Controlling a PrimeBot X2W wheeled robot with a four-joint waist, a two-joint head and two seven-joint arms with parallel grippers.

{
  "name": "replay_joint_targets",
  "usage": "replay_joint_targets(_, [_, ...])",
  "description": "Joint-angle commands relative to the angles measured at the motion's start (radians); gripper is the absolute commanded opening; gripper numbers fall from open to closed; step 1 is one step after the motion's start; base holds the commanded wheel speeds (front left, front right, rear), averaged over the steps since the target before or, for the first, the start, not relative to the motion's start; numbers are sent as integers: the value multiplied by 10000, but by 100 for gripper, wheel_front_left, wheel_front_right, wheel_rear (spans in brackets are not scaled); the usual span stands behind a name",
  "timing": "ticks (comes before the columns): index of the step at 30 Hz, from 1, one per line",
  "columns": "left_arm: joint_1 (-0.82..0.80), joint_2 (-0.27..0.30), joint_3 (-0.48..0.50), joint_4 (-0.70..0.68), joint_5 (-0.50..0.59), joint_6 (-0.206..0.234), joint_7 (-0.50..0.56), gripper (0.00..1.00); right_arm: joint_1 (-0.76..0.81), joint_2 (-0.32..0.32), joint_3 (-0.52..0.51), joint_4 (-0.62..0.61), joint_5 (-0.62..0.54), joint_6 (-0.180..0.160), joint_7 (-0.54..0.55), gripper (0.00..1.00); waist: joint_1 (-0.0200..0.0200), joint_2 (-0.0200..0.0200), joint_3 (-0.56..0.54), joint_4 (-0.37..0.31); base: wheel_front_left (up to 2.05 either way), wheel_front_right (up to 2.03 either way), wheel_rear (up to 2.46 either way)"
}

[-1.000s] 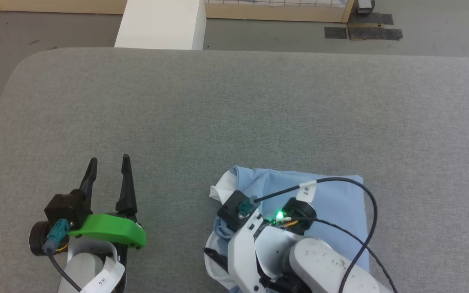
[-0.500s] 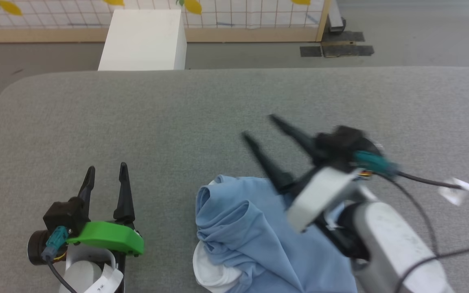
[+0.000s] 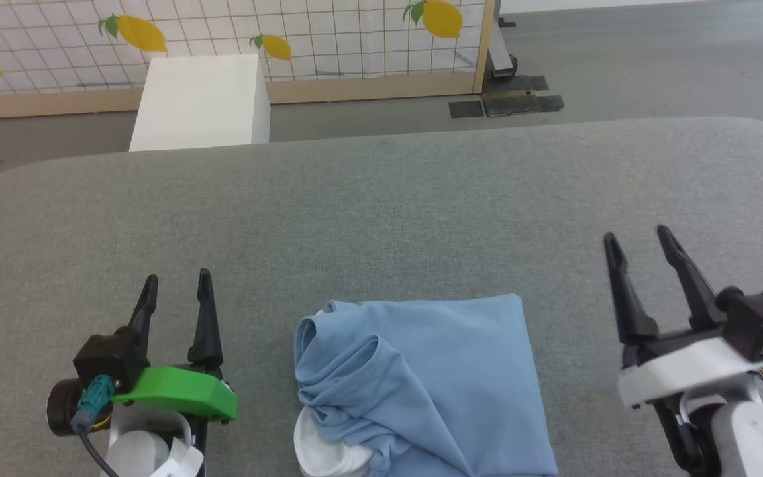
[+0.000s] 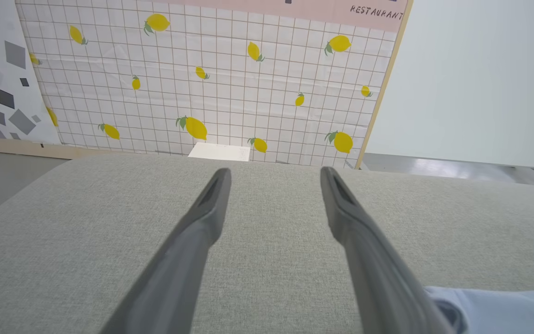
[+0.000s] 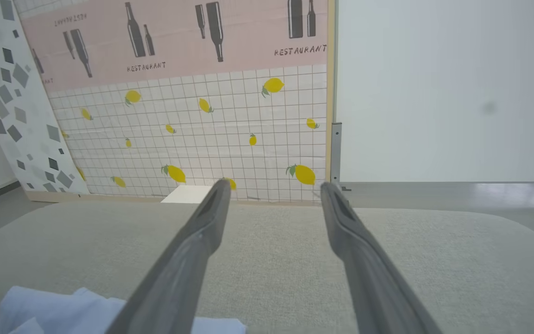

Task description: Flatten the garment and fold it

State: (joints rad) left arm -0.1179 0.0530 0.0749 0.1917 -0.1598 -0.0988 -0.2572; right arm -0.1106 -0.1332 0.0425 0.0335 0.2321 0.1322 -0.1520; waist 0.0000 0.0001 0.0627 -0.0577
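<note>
The garment [image 3: 421,384] is a light blue shirt lying folded into a rough square near the front edge of the grey table [image 3: 381,199], bunched along its left side with a white part at its lower left corner. A corner of the garment [image 4: 494,308] shows at the lower right of the left wrist view, and the garment [image 5: 63,311] at the lower left of the right wrist view. My left gripper [image 3: 176,281] rests open to the left of it, nothing between its fingers. My right gripper [image 3: 640,240] stands open to the right of it, also empty and apart from the cloth.
A white box [image 3: 203,103] stands on the floor just beyond the table's far edge. Behind it runs a lemon-patterned grid panel [image 3: 289,33] with a wooden frame. Dark tape patches [image 3: 507,103] lie on the floor.
My right gripper has let go of the garment, risen off it and swung out to the right side. The garment now lies uncovered. The head camera has tilted up. The left arm stayed still.
</note>
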Motion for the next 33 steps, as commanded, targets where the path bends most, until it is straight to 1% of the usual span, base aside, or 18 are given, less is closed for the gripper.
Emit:
replay_joint_targets(1, [151,-28,-37,-52,-63,53,-45,100,189,-24,-113,108,-59,-15,-121,100,0,-1,-32,-21,0,0,0])
replay_joint_targets(4, [205,-28,-97,-115,-72,71,-45,100,406,-151,-229,366,48,-15,-171,100,0,-1,-77,-35,0,0,0])
replay_joint_targets(7, [266,-28,-167,-160,-79,87,-45,100,573,-233,-177,567,520,-15,67,100,0,-1,-126,-38,0,0,0])
replay_joint_targets(8, [281,-28,-178,-167,-80,90,-45,100,624,-195,-141,620,884,-15,219,100,0,-1,-135,-42,0,0,0])
replay_joint_targets(10, [303,-28,-184,-174,-89,88,-45,100,701,45,-159,709,2299,-15,788,100,0,-1,-140,-58,0,0,0])
replay_joint_targets(11, [312,-28,-203,-161,-87,82,-45,100,778,322,-465,845,4916,-15,2340,100,0,-1,-143,-75,0,0,0])
replay_joint_targets(13, [297,-28,-224,-143,-94,79,-45,100,797,449,-771,919,6451,-15,3438,100,0,-1,-148,-63,0,0,0])
replay_joint_targets(15, [299,-28,-258,-149,-104,97,-45,100,808,551,-1080,1087,7713,-15,4568,100,0,-1,-148,-54,0,0,0])
replay_joint_targets(16, [300,-28,-265,-154,-105,102,-45,100,829,602,-1262,1276,8264,-15,5123,100,0,-1,-148,-53,0,0,0])
replay_joint_targets(17, [303,-28,-268,-153,-105,102,-45,100,834,652,-1423,1566,8864,-15,5909,100,0,-1,-150,-50,0,0,0])
replay_joint_targets(19, [309,-28,-277,-142,-103,100,-45,100,791,705,-1752,2145,9490,-15,7065,100,0,-1,-149,-39,0,0,0])
replay_joint_targets(22, [287,-28,-282,-133,-107,93,-45,100,476,759,-2144,2982,9871,-15,8310,100,0,-1,-107,-7,0,0,0])
replay_joint_targets(24, [260,-28,-275,-124,-107,83,-45,100,202,782,-2309,3481,9846,-15,8817,100,0,-1,-63,18,0,0,0])
replay_joint_targets(30, [209,-28,-306,-136,-103,82,-45,100,-779,819,-2487,4782,9466,-15,9873,100,0,-1,119,110,0,0,0])
replay_joint_targets(33, [163,-28,-333,-129,-94,87,-45,100,-1196,824,-2171,5312,8965,-15,10220,100,0,-1,189,184,0,0,0])
